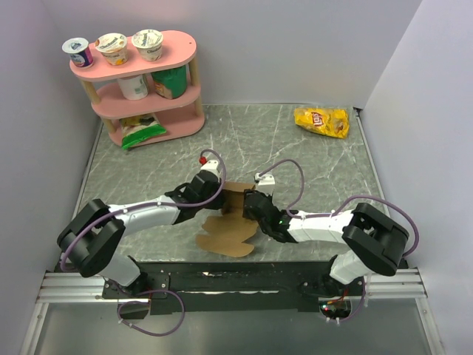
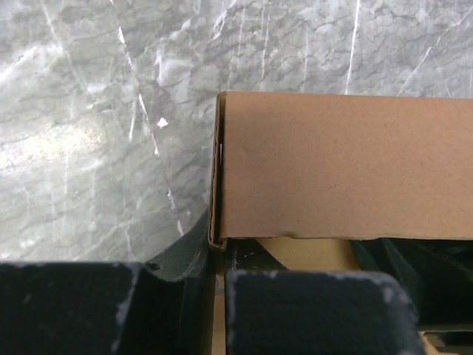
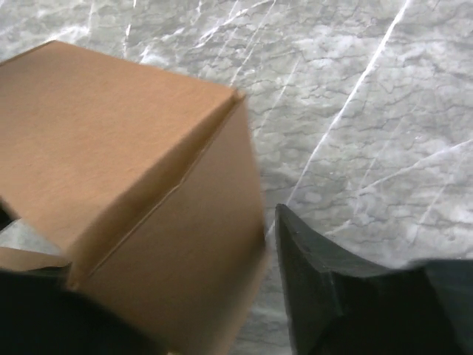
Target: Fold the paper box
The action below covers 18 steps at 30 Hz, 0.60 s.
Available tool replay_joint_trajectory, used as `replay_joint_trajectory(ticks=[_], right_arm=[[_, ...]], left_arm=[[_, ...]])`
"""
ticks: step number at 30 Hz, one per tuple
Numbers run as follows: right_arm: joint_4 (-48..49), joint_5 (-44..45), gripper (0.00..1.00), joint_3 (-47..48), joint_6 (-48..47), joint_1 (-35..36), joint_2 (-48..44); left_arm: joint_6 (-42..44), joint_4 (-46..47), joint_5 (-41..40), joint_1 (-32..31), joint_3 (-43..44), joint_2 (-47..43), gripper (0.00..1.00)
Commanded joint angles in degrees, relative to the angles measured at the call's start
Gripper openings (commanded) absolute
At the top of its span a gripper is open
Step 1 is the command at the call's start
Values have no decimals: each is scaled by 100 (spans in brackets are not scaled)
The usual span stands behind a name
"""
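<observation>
Right now the paper box [image 1: 229, 225] sits near the middle of the table [image 1: 310, 159], a little toward 6 o'clock. Part of it stands up like a small box. Some flat flaps lie spread on the table at its 6 o'clock side.

The left hand [image 1: 220, 194] is at the box's 9 o'clock side. Its fingers [image 2: 318, 310] are squeezed together on one thin wall of the box. I think that is to stop the box from sliding or falling flat.

The right hand [image 1: 255, 207] is at the box's 3 o'clock side. In its own camera one finger [image 3: 332, 296] is just beside the box and the other is on the far side, so the box is between them. That picture is blurry, so I cannot tell if they press on it. It is likely there to push a wall up while the other hand holds.

The flat flaps are not folded in, so much folding is left.
</observation>
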Motion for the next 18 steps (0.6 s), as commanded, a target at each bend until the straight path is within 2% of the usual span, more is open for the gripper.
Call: replay_joint_trajectory(ticks=[1, 2, 4, 5, 7, 14, 15, 16, 17, 18], right_arm=[[-414, 669, 49, 69, 43, 17, 59], [-440, 747, 37, 69, 51, 17, 76], [-440, 783, 25, 43, 122, 26, 112], [-449, 809, 14, 34, 165, 17, 112], [-475, 897, 2, 8, 262, 17, 164], [-431, 722, 0, 43, 491, -9, 314], [-431, 661, 1, 52, 500, -18, 305], [-405, 495, 9, 52, 482, -27, 270], [-396, 432, 42, 52, 404, -36, 235], [-387, 371, 58, 52, 360, -45, 130]], left_arm=[[-107, -537, -645, 88, 201, 193, 6], [-116, -555, -688, 88, 219, 219, 6], [-125, -634, -750, 88, 263, 255, 6], [-134, -643, -768, 88, 272, 263, 6], [-134, -643, -768, 79, 280, 272, 6], [-160, -678, -741, -9, 377, 430, 6], [-160, -687, -733, -18, 429, 474, 6], [-160, -696, -733, -18, 456, 509, 6], [-160, -713, -724, -9, 465, 579, 7], [-143, -739, -724, -18, 509, 615, 7]])
